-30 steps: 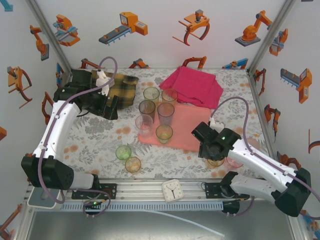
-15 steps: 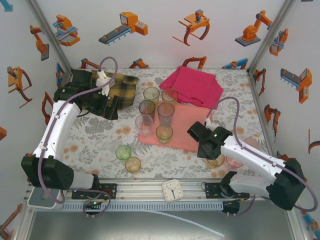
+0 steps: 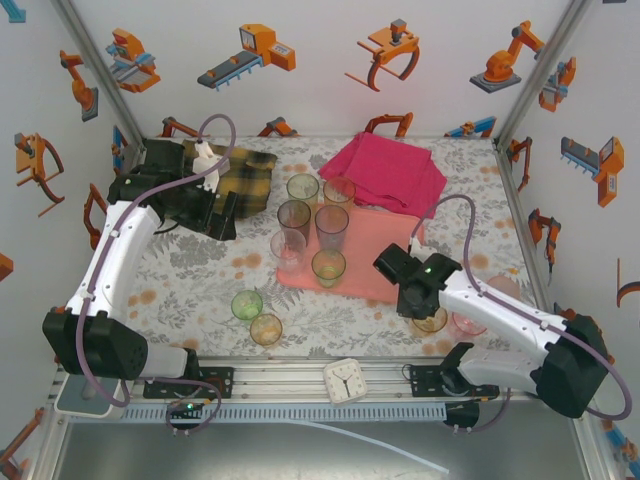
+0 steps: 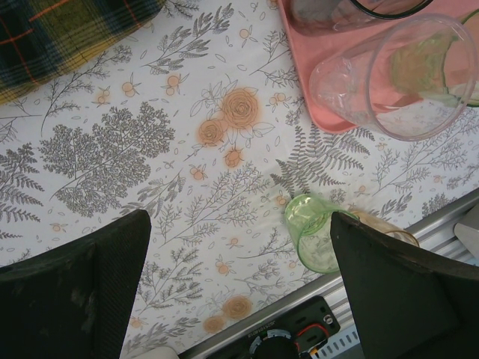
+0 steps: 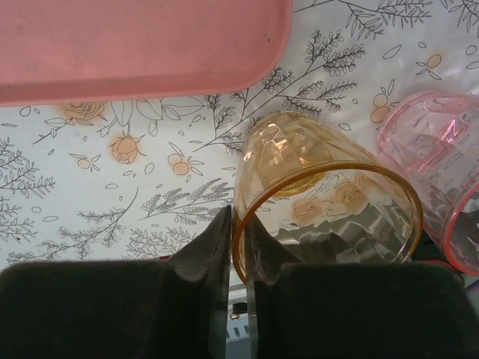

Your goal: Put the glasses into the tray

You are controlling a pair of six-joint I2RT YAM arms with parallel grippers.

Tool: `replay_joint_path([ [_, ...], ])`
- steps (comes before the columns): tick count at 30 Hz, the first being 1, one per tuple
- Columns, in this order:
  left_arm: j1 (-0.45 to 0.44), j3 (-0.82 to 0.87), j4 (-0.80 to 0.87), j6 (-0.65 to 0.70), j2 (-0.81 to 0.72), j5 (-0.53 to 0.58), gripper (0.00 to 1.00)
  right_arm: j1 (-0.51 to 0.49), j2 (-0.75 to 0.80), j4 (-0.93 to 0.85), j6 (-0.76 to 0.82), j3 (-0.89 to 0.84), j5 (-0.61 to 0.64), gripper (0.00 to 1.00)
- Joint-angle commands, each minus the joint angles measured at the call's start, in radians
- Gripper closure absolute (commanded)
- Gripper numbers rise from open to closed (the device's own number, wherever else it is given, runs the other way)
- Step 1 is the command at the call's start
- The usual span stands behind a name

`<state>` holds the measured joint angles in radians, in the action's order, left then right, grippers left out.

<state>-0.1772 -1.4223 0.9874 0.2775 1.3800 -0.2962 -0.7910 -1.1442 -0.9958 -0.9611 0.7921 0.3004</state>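
One amber glass [image 5: 329, 196] in near-shut right tool [image 5: 238, 226]

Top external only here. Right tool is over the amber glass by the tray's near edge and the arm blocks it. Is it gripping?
Observer: Yes. In the right wrist view the right tool is pinched on the amber glass, with the rim wall running between its two fingers.
Operator: Anything crowding that glass?
Observer: A pink glass stands right beside it, on the side away from the fingers. I can't tell if they touch.
Operator: Left tool?
Observer: In the left wrist view the left tool is wide open, with nothing between its fingers and the floral tablecloth below.
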Motion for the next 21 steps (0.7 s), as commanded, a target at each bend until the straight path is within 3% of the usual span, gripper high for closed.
replay_joint_path([
  [1,-0.007,0.009,0.003,0.006,0.001,-0.017,0.03,0.006,0.017,-0.008,0.002,-0.011,0.017,0.88],
  [12,-0.008,0.001,0.003,0.007,0.004,-0.014,0.03,0.006,0.051,-0.053,0.014,0.043,0.030,0.96],
  [21,-0.008,-0.002,0.003,0.005,0.003,-0.006,0.03,0.037,-0.027,-0.085,0.146,0.293,0.067,0.96],
])
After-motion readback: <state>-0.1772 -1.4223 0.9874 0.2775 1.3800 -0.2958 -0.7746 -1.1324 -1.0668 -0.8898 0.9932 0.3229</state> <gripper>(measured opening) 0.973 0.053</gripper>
